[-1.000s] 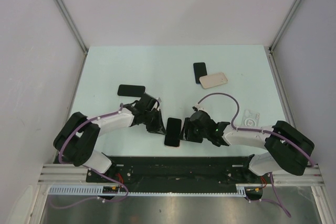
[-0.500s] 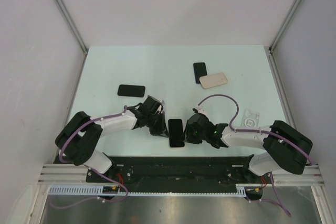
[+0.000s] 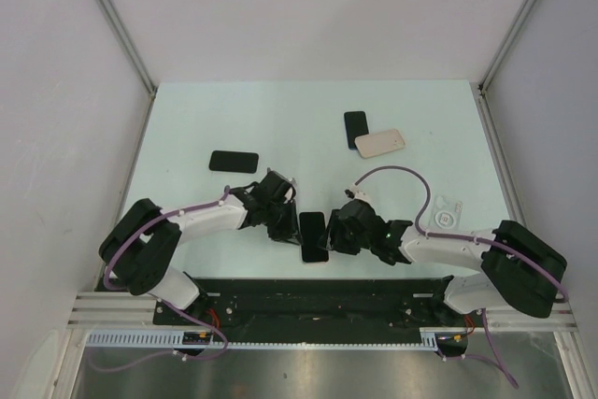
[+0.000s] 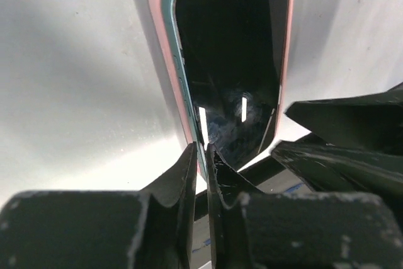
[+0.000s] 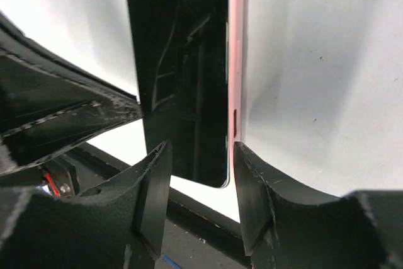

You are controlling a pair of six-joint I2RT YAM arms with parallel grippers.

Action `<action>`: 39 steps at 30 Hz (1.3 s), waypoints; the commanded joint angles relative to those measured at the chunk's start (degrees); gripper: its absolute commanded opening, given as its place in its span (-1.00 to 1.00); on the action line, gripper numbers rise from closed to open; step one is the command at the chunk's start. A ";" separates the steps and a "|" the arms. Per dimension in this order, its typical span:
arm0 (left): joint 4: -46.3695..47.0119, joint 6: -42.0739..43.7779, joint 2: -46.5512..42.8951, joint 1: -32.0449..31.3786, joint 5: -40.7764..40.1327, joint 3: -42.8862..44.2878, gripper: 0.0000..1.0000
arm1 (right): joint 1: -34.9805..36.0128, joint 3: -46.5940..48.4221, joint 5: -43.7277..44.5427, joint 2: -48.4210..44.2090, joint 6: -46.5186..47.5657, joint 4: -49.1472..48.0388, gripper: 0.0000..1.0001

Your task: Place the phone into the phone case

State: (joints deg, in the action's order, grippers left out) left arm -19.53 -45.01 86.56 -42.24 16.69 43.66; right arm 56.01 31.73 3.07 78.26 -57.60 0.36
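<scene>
Table bears spare black phone; left end effector narrow, right end effector wide

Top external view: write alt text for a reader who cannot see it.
Two robot arms meet at a dark phone near the table's front edge, left gripper and right gripper flanking it. Behind lie two black phone-sized slabs and a beige one.

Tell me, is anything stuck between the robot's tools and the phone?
No, nothing visible is in the way. The left tool and the right tool are right at the phone, one on each side. The pink case runs along its edges.
</scene>
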 commanded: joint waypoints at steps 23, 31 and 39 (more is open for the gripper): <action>5.19 1.86 8.09 1.81 3.07 2.31 -0.83 | -5.47 -3.25 -5.79 0.93 6.63 -9.06 0.39; 12.93 0.19 6.69 3.74 10.99 -4.19 -0.93 | -5.91 -3.25 -12.02 3.74 3.91 -15.30 0.54; 21.09 -3.67 4.32 4.09 16.27 -8.59 -0.95 | -8.98 -3.51 -23.18 5.14 3.03 -29.50 0.60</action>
State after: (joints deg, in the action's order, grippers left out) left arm -4.64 -45.82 90.56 -36.07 28.36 38.37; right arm 47.99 28.05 -10.85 81.38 -53.01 -14.79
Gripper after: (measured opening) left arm 0.121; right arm 0.797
